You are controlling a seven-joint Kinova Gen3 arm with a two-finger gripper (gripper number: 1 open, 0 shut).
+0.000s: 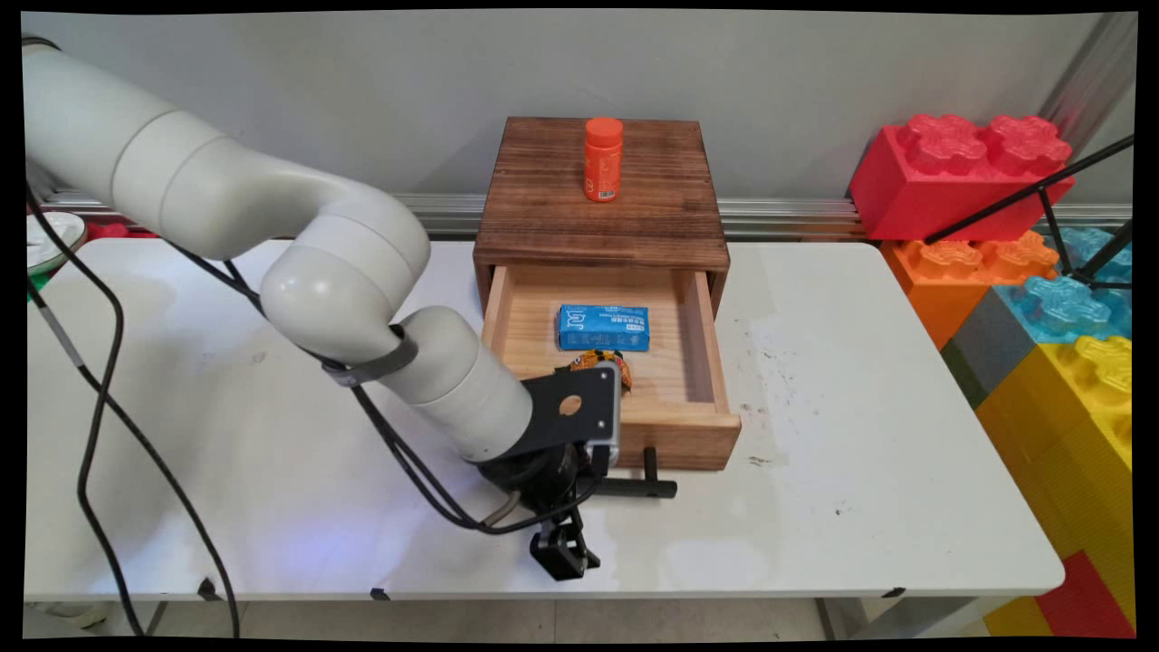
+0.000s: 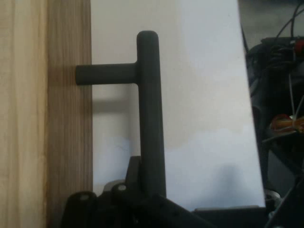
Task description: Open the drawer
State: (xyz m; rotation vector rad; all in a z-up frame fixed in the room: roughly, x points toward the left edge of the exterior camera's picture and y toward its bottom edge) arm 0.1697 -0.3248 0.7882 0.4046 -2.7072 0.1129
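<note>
Drawer (image 1: pixel 608 362) stood pulled out of a dark wooden box (image 1: pixel 600 195), its front short of the table's (image 1: pixel 860 471) near edge, with bare white room to the right. Smooth black bar handle (image 1: pixel 634 487) (image 2: pixel 151 118) ran into the gripper (image 1: pixel 563 548) (image 2: pixel 142 199); I cannot tell the grip. Blue pack (image 1: pixel 604 327) lay inside; an orange bottle (image 1: pixel 603 159) stood on top.

Orange bottle (image 1: pixel 603 159) — blue packet (image 1: pixel 603 327) — brown cabinet (image 1: pixel 599 195).

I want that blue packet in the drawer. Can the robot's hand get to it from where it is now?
Probably yes. The drawer is pulled open, and the blue packet lies uncovered. The gripper is low by the handle, so it must lift first.
</note>
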